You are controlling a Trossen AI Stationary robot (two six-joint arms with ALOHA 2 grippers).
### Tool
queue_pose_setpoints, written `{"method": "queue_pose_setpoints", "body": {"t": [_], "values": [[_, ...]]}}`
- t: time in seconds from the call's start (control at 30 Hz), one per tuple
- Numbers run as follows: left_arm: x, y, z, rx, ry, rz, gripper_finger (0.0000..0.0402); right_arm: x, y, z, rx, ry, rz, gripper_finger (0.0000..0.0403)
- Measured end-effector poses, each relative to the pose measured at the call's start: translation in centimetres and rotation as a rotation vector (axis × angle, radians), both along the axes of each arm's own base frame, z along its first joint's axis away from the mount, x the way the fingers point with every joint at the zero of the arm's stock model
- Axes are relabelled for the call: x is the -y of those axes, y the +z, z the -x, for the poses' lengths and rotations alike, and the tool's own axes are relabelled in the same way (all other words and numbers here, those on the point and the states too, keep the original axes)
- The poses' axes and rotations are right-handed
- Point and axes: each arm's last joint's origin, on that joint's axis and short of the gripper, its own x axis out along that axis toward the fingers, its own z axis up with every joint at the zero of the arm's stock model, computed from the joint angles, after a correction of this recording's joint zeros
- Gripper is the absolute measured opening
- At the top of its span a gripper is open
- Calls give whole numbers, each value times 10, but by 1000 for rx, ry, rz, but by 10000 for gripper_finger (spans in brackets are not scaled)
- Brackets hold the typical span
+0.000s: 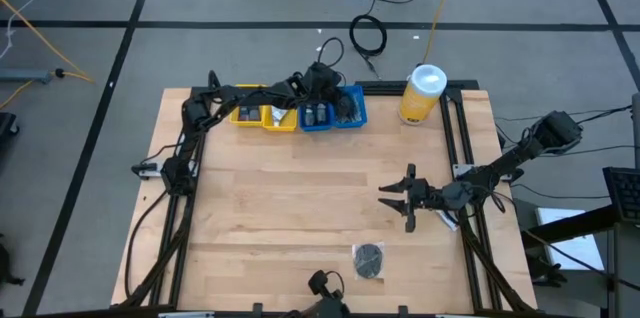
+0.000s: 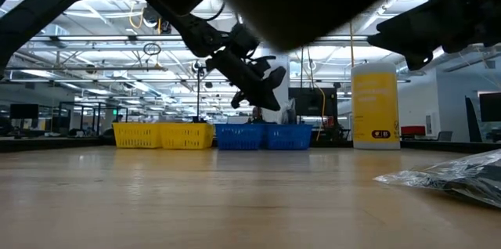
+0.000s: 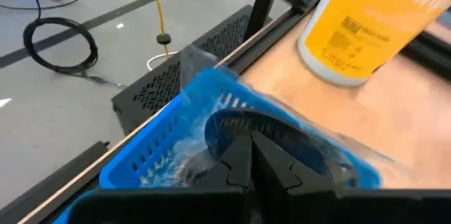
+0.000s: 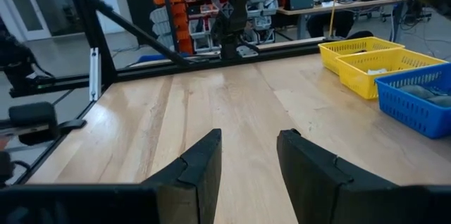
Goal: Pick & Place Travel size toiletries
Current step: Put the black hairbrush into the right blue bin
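A dark round packet in crinkly clear wrap lies near the tabletop's front edge: light, slippery, best pinched at its rim. The right fingers hover nearby, parted and empty; the left fingers, shut, pinch another packet over the blue bin.

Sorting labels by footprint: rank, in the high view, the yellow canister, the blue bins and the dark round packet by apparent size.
1. Blue bins, the pair together.
2. Yellow canister.
3. Dark round packet, though close to the canister, so that order is unsure.
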Motion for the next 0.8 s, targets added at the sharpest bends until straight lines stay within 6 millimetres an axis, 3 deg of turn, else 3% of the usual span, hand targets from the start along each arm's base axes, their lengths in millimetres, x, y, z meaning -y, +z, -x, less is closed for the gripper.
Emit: {"method": "queue_pose_setpoints", "body": {"t": [0.2,0.33,0.47,0.6,0.8], "values": [[1,2,-1,21,10,21,6,6,2,-3,17,-33,-10,130],[6,1,1,-52,-30,7,2,9,-2,-3,-15,-52,-20,130],[19,17,10,-163,-81,-22,3,17,-8,-5,-59,-126,-52,130],[48,31,12,-336,-67,-118,2,34,-12,-9,-88,-237,-95,120],[121,31,11,-402,-115,-270,1,59,-11,-29,-284,-377,-86,65]]}}
